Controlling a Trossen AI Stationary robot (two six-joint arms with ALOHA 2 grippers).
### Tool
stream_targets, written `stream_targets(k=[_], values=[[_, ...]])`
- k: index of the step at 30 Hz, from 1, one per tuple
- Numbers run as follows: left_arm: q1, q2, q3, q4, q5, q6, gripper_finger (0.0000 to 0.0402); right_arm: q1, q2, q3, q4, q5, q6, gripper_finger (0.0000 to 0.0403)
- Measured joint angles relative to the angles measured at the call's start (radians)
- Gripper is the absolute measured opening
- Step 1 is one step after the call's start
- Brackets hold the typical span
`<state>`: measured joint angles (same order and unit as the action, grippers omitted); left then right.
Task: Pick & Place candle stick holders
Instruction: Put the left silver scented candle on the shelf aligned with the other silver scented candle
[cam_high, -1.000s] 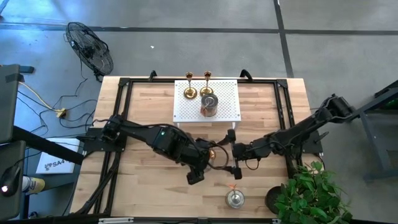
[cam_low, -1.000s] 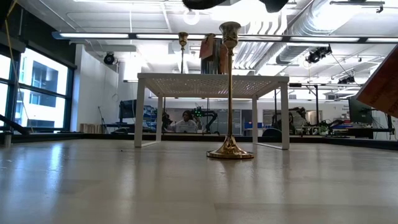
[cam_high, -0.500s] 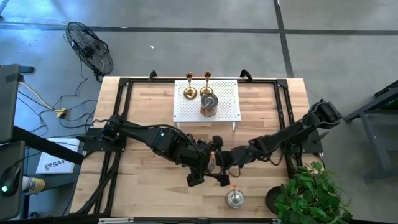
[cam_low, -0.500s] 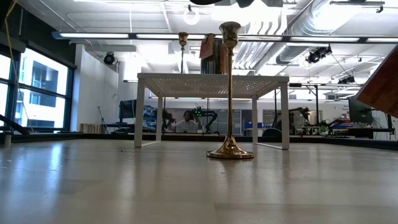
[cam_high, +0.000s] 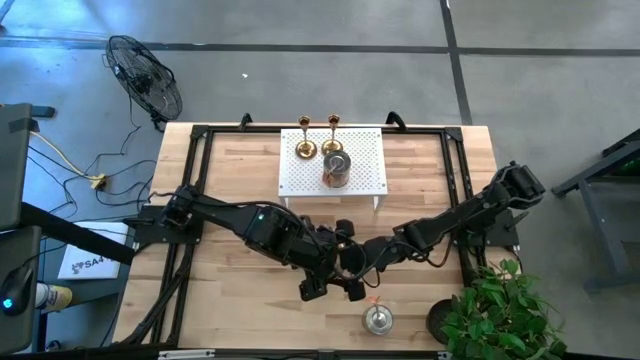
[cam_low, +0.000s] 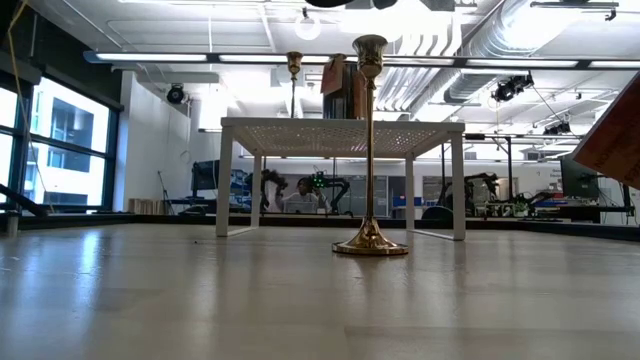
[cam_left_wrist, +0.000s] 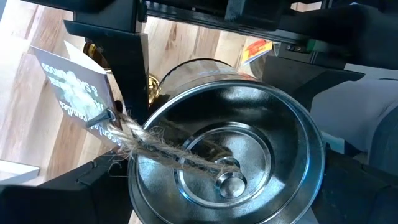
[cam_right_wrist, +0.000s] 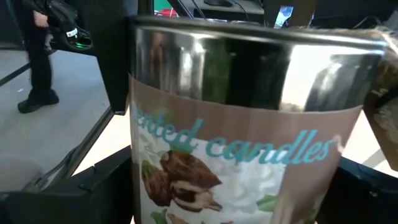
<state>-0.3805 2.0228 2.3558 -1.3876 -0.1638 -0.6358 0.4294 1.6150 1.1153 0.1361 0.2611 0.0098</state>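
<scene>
While both hands meet mid-table, left hand (cam_high: 322, 270) and right hand (cam_high: 352, 268) grip silver tin (cam_left_wrist: 227, 165)

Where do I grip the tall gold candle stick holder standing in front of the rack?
Probably the slim stem at mid-height of the gold holder, coming level from the near side, away from the white rack behind. It stands upright; cup and flared base are wider.

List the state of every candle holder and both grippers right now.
Held silver holder: lifted off the table, between both grippers.
Left gripper: shut on the held silver holder.
Right gripper: at that holder, grip unclear.
Gold holder on table: upright, free.
Two gold holders: upright on the rack.
Second silver holder: standing on the rack.
Third silver holder: standing near table edge.
</scene>
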Motion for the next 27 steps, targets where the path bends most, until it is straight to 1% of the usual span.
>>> stream_targets(k=[5, 8, 13, 15, 17, 19, 21, 25, 27], values=[[0.0, 0.0, 0.0, 0.003, 0.001, -0.015, 0.036, 0.001, 0.0, 0.0, -0.005, -0.007, 0.008, 0.0354], [0.0, 0.001, 0.0, 0.005, 0.002, -0.019, 0.0384, 0.001, -0.001, 0.001, -0.011, -0.008, 0.007, 0.0354], [0.001, 0.001, 0.0, 0.009, 0.027, -0.016, 0.0356, 0.001, -0.001, 0.001, -0.017, -0.011, 0.018, 0.0354], [0.001, 0.001, 0.0, 0.014, 0.015, -0.022, 0.0357, 0.001, -0.001, 0.001, -0.018, -0.011, 0.017, 0.0354], [0.0, 0.001, 0.0, 0.018, 0.008, -0.007, 0.0369, 0.002, -0.001, 0.001, -0.019, -0.007, 0.011, 0.0354], [0.002, -0.01, -0.002, 0.024, 0.048, 0.038, 0.0386, 0.003, -0.001, 0.001, -0.02, -0.003, 0.006, 0.0354], [0.003, -0.022, -0.002, 0.043, 0.088, 0.051, 0.0388, 0.005, -0.002, 0.001, -0.012, 0.002, -0.005, 0.0354], [0.001, -0.078, -0.004, 0.088, 0.06, 0.057, 0.0377, 0.018, -0.031, 0.006, -0.018, 0.054, -0.013, 0.0354], [-0.005, -0.112, -0.004, 0.109, 0.013, 0.075, 0.0379, 0.024, -0.06, 0.008, -0.031, 0.091, -0.028, 0.0354]])
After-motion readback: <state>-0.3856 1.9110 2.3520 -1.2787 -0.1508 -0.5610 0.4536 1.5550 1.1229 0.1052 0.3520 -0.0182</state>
